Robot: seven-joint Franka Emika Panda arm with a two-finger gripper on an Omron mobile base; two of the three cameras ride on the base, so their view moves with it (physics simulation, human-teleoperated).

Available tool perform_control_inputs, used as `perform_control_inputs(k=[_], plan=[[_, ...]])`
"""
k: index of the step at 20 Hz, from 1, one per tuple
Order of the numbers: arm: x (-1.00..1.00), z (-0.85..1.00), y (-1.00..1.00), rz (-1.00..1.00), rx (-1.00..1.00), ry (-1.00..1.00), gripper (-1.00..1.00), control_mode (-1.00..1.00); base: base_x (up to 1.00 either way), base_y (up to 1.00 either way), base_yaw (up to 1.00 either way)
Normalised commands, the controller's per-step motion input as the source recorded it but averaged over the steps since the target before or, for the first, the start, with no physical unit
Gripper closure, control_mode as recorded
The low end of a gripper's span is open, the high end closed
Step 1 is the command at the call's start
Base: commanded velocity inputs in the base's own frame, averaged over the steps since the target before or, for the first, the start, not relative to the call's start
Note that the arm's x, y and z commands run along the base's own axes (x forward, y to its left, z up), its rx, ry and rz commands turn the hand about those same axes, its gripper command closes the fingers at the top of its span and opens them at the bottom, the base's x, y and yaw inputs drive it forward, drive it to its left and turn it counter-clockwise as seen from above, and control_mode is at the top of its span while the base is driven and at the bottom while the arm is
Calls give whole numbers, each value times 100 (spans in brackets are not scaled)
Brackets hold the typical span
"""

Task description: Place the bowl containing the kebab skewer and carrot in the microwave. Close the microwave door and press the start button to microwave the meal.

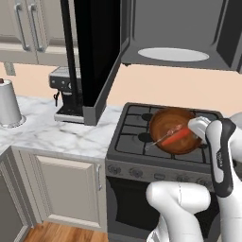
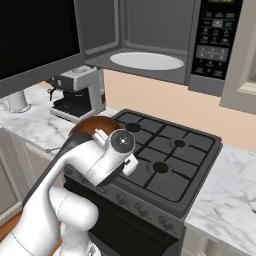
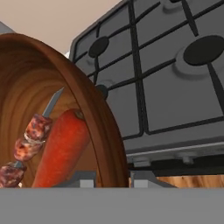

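A: Where is the bowl [image 1: 173,130] right now?

B: Over the black gas stove [image 2: 167,160], at the front left burners, tilted slightly. The kebab skewer [image 3: 27,144] and the carrot [image 3: 63,148] lie inside it, side by side and touching.

A: Is the gripper [image 3: 105,180] holding it?

B: Yes. In the hand view the bowl's rim runs down between the two finger tips, one inside the wall and one outside. The jaws stand narrow, pinched on that rim.

A: And the microwave [image 2: 150,45]?

B: Mounted above the stove, its door [image 1: 92,56] swung fully open to the left. The white turntable [image 1: 173,54] is bare.

A: What could go wrong?

B: The grip is on one edge only, so I judge the bowl could swing or slip as it rises, tipping the food out. The rim might also strike the lower edge of the microwave opening. A coffee machine [image 1: 66,97] sits on the bench below the door, clear of the likely path.
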Motion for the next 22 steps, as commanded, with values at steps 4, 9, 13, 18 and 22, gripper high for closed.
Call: perform_control_inputs(k=[4, 9, 13, 18, 22], plan=[[-10, 42, 3, 1, 0, -14, 100, -100, 0, 0, 0], [-2, 94, 2, -1, 0, -14, 100, -100, 0, 0, 0], [0, 62, 0, -18, 0, 9, 100, -100, 0, 0, 0], [0, 70, 0, -27, 11, 9, 100, -100, 0, 0, 0], [-3, 70, 0, -16, 19, 10, 100, -100, 0, 0, 0]])
